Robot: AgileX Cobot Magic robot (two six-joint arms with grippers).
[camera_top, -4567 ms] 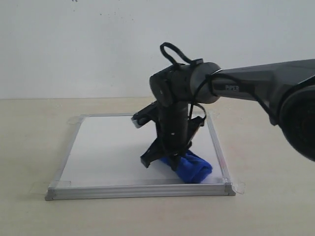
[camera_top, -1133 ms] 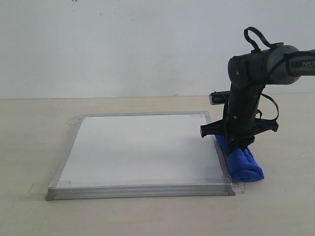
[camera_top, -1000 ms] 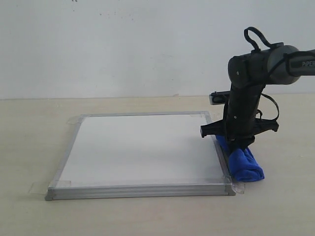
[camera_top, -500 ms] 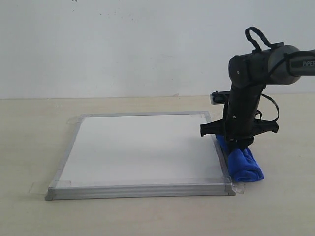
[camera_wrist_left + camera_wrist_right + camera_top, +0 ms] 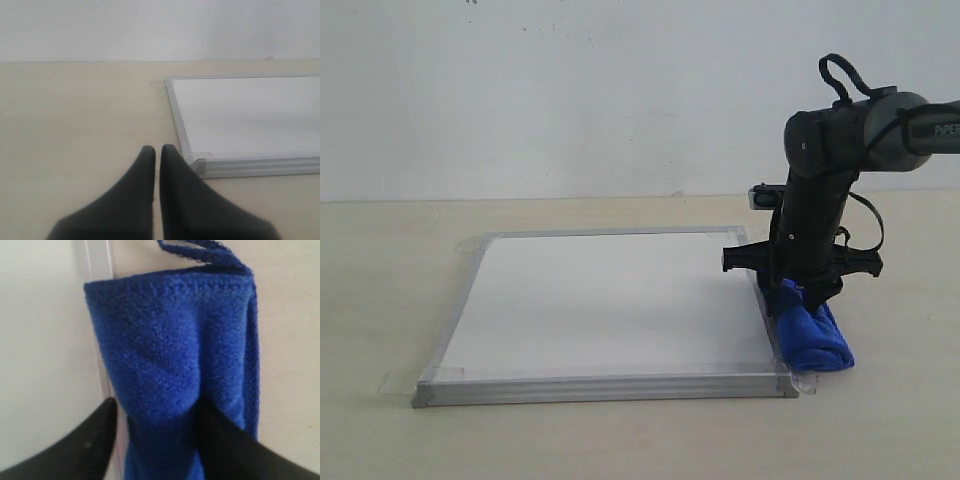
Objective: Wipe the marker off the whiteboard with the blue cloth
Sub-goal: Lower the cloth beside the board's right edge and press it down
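Carried off the whiteboard (image 5: pixel 605 300) since 4.6 s ago, the blue cloth (image 5: pixel 817 338) now lies along the board's right frame, mostly on the table (image 5: pixel 900 400), its upper end between the opening fingers of my right gripper (image 5: pixel 800 292). My left gripper (image 5: pixel 156 155) sits nearly closed and empty near a board corner. Soft, light and limp, the cloth looks best gripped mid-roll. Count: 1 board, 1 cloth, 0 strokes of marker visible.

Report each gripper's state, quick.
Left gripper: closed, holding nothing.
Right gripper: opening around the blue cloth.
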